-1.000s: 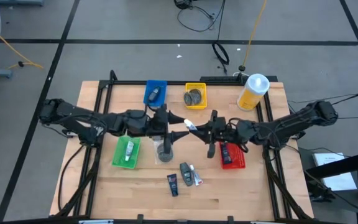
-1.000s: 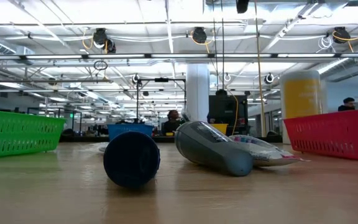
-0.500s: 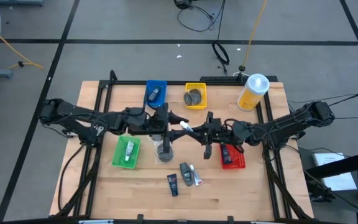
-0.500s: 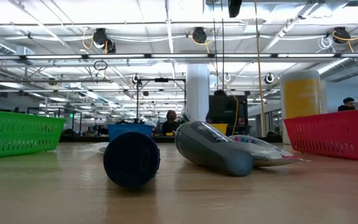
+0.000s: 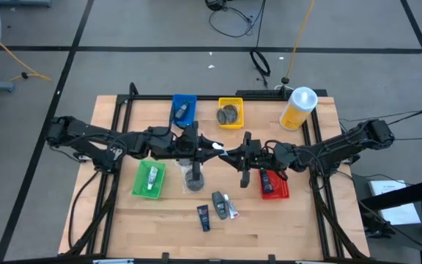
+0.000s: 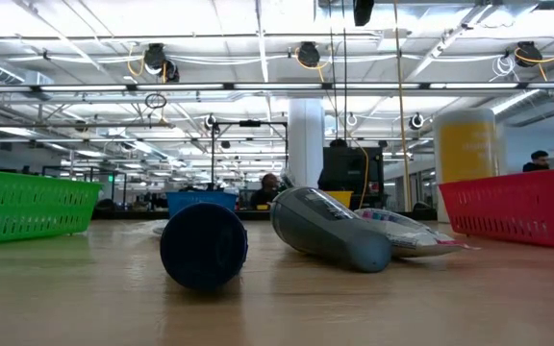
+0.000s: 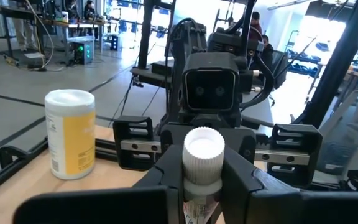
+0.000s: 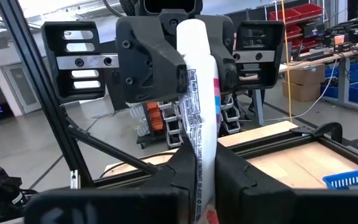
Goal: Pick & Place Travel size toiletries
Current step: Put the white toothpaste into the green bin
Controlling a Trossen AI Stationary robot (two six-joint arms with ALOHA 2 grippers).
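Suspended above the table's middle, a small white tube (image 5: 217, 149) is pinched at both ends: the left gripper (image 5: 208, 143) clamps the capped end, the right gripper (image 5: 233, 155) the crimped tail. It is judged light, soft-walled and slippery; the stiffer cap shoulder is best held.

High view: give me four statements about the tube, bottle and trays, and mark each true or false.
1. The left gripper and the right gripper both hold one white tube above the table's middle. True.
2. The yellow bottle lies on its side. False: it stands upright near the table's far right corner.
3. The green tray has something in it. True.
4. The yellow tray is empty. False: grey discs lie in it.
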